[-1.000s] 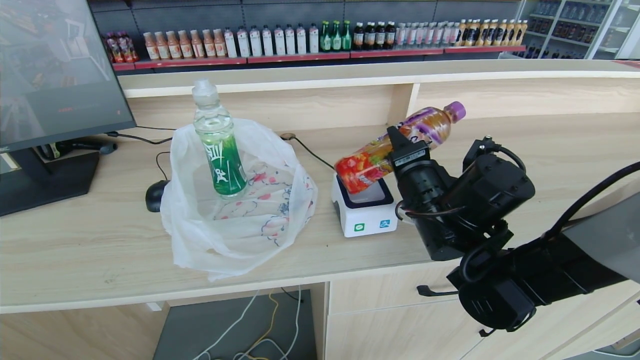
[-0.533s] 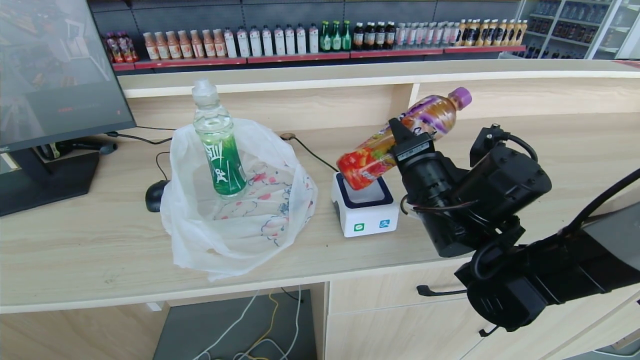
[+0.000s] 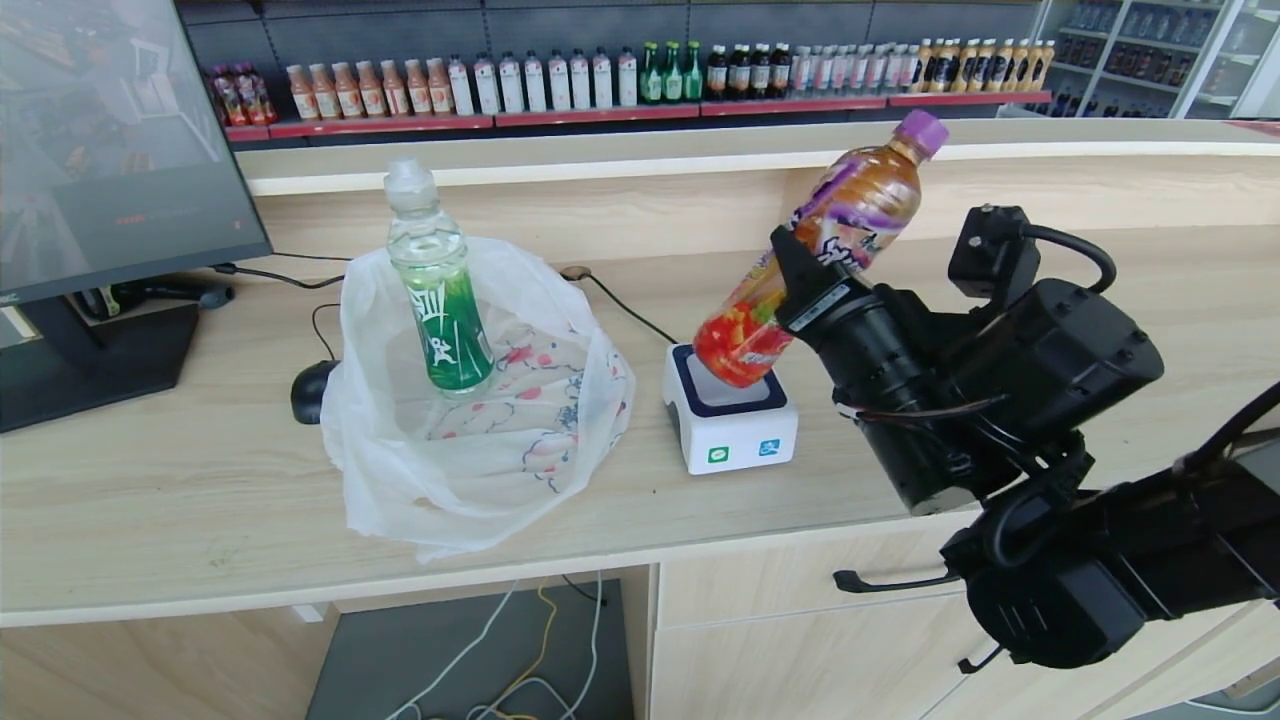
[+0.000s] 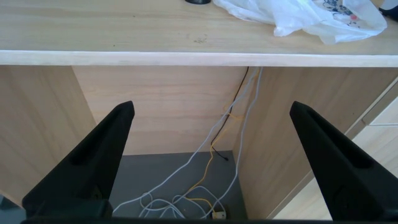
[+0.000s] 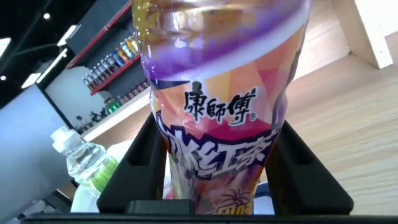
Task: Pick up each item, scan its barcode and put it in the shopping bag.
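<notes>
- You see the bag [image 3: 480,450] holding one upright green bottle [image 3: 442,310].
- Right gripper [image 3: 800,290] pinches the orange bottle [image 3: 850,225], tilted over the scanner [image 3: 730,430].
- Left gripper [image 4: 211,109] spread, below the counter [image 3: 200,500] edge; drink shelves [image 3: 600,118] behind.

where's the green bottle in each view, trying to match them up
Head view: green bottle upright in the shopping bag, left of the scanner.
Left wrist view: not in it; the shopping bag's edge lies on the wooden counter.
Right wrist view: behind the tea bottle, its clear top showing.
Shared landmark: the wooden counter.
</notes>
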You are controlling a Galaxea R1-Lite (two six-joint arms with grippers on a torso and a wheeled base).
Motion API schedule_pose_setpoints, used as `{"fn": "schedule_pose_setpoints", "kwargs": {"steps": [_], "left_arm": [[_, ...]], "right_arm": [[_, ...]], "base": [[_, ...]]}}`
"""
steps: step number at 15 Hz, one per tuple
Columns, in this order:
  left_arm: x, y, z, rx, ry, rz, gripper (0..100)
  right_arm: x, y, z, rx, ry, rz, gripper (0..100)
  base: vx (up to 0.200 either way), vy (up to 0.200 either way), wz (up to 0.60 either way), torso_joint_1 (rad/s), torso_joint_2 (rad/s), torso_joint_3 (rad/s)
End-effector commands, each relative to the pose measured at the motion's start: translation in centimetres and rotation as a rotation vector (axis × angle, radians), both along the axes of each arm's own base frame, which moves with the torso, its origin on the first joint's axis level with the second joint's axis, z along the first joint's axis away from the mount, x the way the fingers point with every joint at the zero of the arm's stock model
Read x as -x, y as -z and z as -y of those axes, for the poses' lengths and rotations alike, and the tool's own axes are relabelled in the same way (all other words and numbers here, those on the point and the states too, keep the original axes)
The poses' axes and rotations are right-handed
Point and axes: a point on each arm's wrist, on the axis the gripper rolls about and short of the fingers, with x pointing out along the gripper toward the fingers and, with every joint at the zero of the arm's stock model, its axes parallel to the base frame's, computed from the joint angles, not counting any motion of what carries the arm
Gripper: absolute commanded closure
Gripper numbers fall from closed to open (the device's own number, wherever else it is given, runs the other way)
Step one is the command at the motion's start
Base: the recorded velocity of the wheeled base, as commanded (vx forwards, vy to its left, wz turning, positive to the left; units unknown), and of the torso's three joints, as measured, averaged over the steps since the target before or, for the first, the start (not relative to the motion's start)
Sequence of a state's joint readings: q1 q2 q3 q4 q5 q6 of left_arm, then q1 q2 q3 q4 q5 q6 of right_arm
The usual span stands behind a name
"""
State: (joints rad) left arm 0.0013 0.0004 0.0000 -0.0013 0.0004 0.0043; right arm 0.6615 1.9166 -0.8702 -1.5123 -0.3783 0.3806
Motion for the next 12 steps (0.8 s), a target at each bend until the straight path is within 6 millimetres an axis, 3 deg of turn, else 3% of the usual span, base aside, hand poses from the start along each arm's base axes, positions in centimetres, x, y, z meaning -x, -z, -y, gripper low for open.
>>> {"fn": "schedule_pose_setpoints", "kwargs": {"steps": [1, 5, 12], "left_arm": [[0.0, 0.0, 0.0, 0.000, -0.001, 0.001, 0], [0.0, 0.0, 0.0, -0.003, 0.000, 0.001, 0], [0.0, 0.0, 0.0, -0.002, -0.001, 0.001, 0]], "right_arm": [[1.8, -0.1, 0.0, 0.065, -0.012, 0.008, 100], [4.2, 0.3, 0.8, 0.253, 0.025, 0.027, 100], [4.1, -0.4, 0.6, 0.450, 0.122, 0.157, 100]], "base": [[0.000, 0.000, 0.00, 0.000, 0.00, 0.000], [0.000, 0.000, 0.00, 0.000, 0.00, 0.000], [0.000, 0.000, 0.00, 0.000, 0.00, 0.000]]}}
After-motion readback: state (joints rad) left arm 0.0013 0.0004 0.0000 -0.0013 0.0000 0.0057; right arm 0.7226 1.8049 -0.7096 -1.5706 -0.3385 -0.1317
